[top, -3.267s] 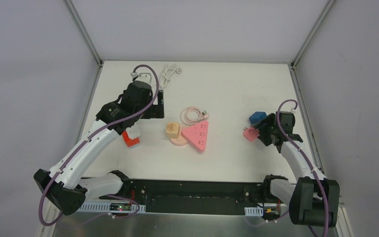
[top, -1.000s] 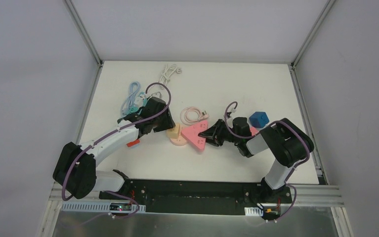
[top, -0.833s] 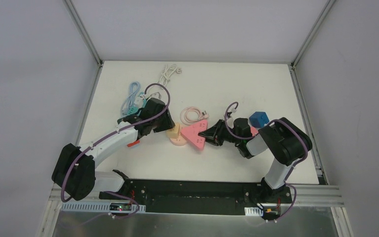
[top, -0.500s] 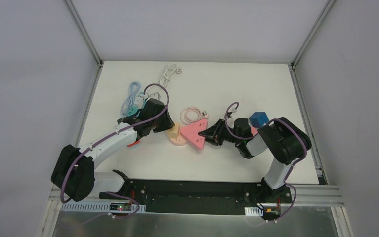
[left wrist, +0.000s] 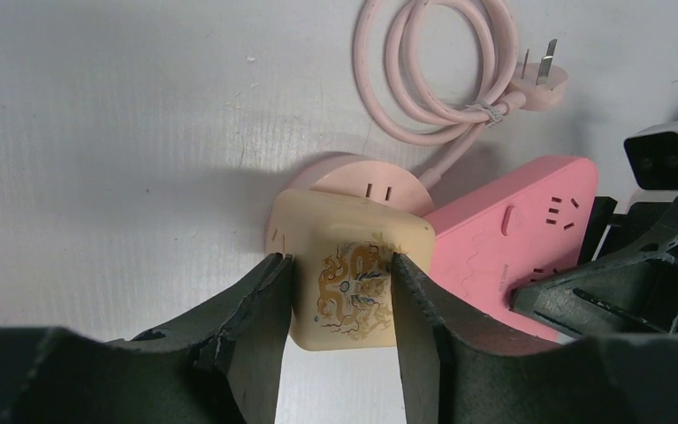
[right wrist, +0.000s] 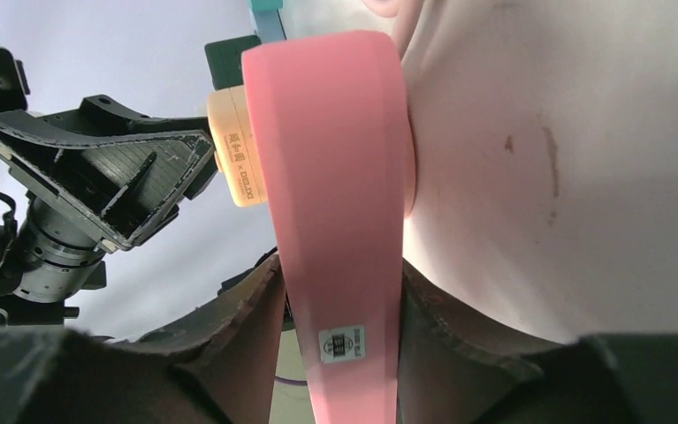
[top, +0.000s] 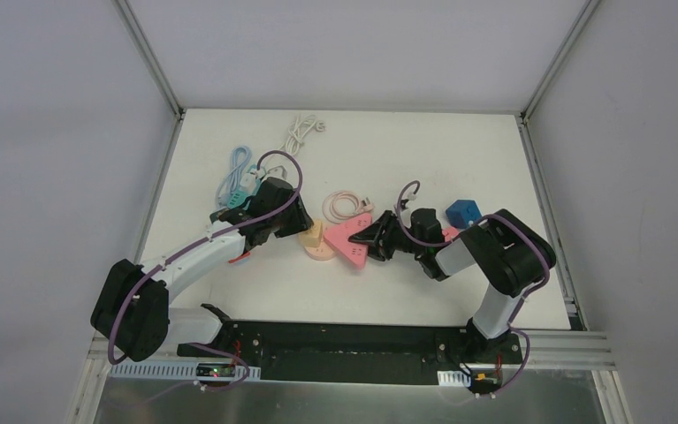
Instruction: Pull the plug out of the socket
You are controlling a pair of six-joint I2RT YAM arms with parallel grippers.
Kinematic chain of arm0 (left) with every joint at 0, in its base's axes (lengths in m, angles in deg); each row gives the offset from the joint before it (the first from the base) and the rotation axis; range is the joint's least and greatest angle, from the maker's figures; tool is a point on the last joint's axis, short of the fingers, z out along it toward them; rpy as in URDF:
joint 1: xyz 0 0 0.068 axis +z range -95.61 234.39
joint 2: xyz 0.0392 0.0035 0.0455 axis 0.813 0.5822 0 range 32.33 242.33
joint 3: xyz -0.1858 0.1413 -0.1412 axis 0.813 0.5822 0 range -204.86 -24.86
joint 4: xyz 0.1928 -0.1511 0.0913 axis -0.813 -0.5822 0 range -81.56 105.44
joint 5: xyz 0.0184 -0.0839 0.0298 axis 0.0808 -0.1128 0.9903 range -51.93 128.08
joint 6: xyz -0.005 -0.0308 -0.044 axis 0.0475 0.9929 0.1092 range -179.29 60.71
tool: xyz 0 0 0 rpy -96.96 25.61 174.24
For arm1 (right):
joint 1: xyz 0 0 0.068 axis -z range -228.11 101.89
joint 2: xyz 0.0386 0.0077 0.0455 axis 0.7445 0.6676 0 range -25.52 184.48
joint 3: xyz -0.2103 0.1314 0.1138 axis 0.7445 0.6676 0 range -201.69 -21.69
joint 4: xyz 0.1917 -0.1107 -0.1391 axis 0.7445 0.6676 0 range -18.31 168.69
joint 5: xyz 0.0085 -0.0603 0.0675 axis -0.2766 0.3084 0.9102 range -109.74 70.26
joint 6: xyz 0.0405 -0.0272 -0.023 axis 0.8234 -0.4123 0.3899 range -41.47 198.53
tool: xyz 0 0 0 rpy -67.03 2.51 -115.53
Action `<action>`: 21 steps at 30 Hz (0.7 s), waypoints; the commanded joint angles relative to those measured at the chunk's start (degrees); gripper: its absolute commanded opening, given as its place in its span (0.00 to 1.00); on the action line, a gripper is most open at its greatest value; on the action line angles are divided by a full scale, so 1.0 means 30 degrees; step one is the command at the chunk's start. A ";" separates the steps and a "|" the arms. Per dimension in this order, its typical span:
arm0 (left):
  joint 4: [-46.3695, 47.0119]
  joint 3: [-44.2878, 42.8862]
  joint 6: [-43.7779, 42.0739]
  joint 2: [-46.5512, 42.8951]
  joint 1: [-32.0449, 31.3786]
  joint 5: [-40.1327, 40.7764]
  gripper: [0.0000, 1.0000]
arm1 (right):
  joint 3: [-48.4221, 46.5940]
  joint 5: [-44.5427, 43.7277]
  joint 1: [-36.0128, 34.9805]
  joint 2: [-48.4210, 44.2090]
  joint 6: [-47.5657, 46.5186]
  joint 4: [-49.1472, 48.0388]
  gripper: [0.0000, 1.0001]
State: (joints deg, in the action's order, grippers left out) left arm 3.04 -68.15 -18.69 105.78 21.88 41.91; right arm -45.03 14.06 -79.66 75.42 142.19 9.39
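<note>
Left-wrist view: my left gripper (left wrist: 342,265) had its jaws closed onto the flanks of the cream square plastic plug (left wrist: 353,231), gold dragon print uppermost, which stood plugged into the round pink plastic socket (left wrist: 344,172) on the white table (left wrist: 96,132). Right-wrist view: my right gripper (right wrist: 337,278) had its jaws clamped across the edge of the pink triangular plastic power strip (right wrist: 335,132), which lay touching the round socket; I could not tell whether the two pink bodies were one unit. A coiled pink cable (left wrist: 445,62) lay just beyond the socket, its lead running in between socket and strip. Risks, as I judged them: (a) the left jaws covered only the near part of the plug, so a firm pull could let the smooth casing slide out of them and leave the pins seated; (b) if strip and socket were separate pieces, the right hold would brace nothing, and the socket would rise with the plug instead of parting from it; (c) a pull off the pin axis could jam the pins or tip the socket over; (d) the two grippers stood close together, so a sideways jerk at release could knock one against the other, or snag the cable and drag the coil across the table.
</note>
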 commanded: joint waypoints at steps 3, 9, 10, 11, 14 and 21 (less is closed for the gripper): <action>-0.5124 0.2029 -0.0409 0.1706 -0.0206 -0.1044 0.43 | -0.1138 -0.0146 -0.1157 -0.0069 0.0269 -0.0474 0.41; -0.5121 0.2254 -0.0444 0.1527 -0.0208 -0.0969 0.43 | -0.0938 -0.0444 -0.1144 -0.0338 0.0327 -0.0667 0.02; -0.5145 0.2298 -0.0427 0.1510 -0.0208 -0.0918 0.43 | -0.0988 -0.0433 -0.1143 -0.0291 0.0528 -0.0790 0.00; -0.5152 0.2307 -0.0414 0.1504 -0.0208 -0.0864 0.43 | -0.1071 -0.0337 -0.1125 -0.0171 0.0879 -0.0761 0.00; -0.5046 0.2384 -0.0311 0.1553 -0.0204 -0.0782 0.43 | -0.1114 -0.0107 -0.1212 0.0214 0.2315 -0.1029 0.00; -0.4978 0.2330 -0.0284 0.1857 -0.0208 -0.0767 0.43 | -0.0475 0.0110 -0.1426 0.0546 -0.0613 -0.3188 0.00</action>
State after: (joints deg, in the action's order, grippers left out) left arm 5.24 -66.97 -18.12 105.49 22.23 42.52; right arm -46.21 14.21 -81.89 77.15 146.36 6.83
